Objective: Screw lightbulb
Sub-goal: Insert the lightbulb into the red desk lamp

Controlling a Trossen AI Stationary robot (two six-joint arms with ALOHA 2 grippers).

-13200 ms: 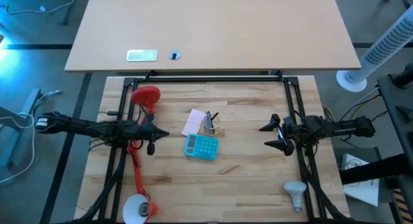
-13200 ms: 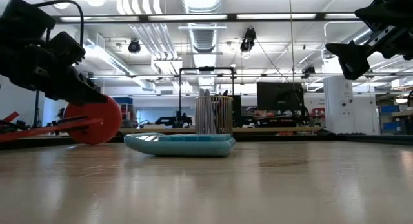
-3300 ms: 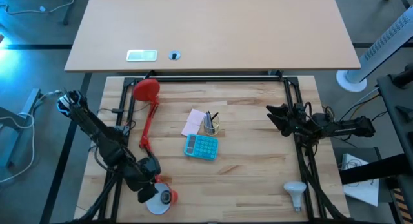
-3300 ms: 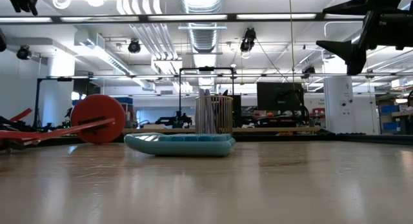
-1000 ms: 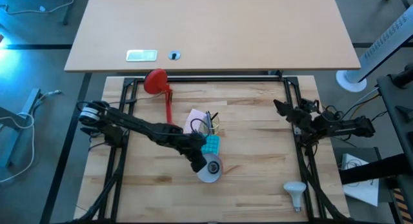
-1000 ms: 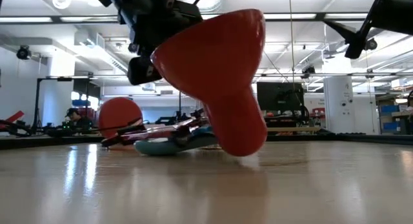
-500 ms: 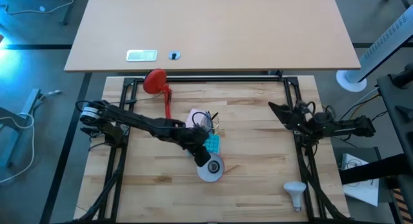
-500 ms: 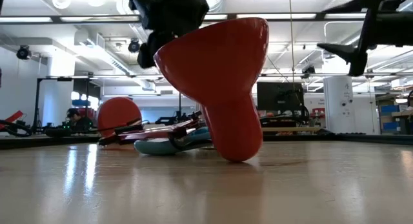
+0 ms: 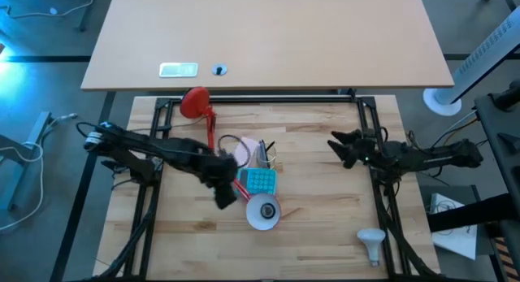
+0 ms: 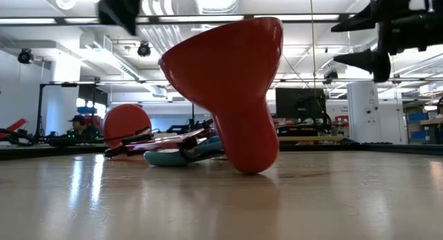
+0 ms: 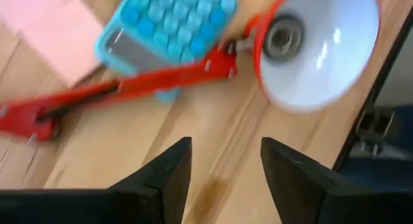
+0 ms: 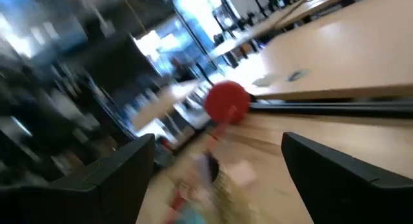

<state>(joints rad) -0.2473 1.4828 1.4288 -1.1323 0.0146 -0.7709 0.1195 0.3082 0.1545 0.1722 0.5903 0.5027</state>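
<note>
1. The lightbulb (image 9: pixel 372 243) lies alone on the desk (image 9: pixel 325 233), near its right front corner.
2. We judge it light, smooth and fragile; we would take its narrow neck.
3. Left pincer (image 11: pixel 221 164) and right pincer (image 9: pixel 336 147) both stand apart, empty.

On my overhead feed the lamp shade (image 9: pixel 262 212) sits near the middle of the counter (image 9: pixel 325 233), with the calculator (image 9: pixel 258 181) touching it at 12 o'clock. The lamp base (image 9: pixel 194 102) is far off at 11 o'clock, by the counter's back edge. My left hand (image 9: pixel 225 193) hangs just at 9 o'clock of the shade. The lightbulb (image 9: pixel 372 244) lies well apart at 4 o'clock, and my right hand (image 9: pixel 340 147) hovers at 2 o'clock.
</note>
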